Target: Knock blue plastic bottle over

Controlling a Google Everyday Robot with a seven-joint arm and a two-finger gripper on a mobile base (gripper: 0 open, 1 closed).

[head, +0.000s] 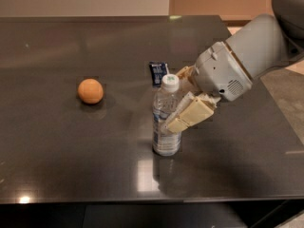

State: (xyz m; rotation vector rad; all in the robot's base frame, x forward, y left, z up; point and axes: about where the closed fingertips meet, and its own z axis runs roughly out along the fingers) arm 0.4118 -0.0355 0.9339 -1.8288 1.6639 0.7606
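Dark, glossy tabletop carries three items.

Item 1: the small clear plastic water bottle with white screw cap and blue-and-white label stands on its base near the middle of the table, towards the front edge. It is upright or very nearly so (a slight lean to the left of the view cannot be ruled out). Its reflection shows in the surface directly below it.

Item 2: a small flat dark blue packet lies just behind the bottle, its lower edge close to the cap as seen from the camera.

Item 3: a round orange ball sits well apart from the bottle, on the left side of the table.

The cream-coloured two-finger gripper, on a grey arm entering from the upper right, is at the bottle's right side. Its fingers are spread apart and are not clamped on anything. The nearer finger slants down and left across the front of the bottle at label height and appears to touch it. The farther finger lies beside the cap, to its right. Whether that one makes contact cannot be determined.
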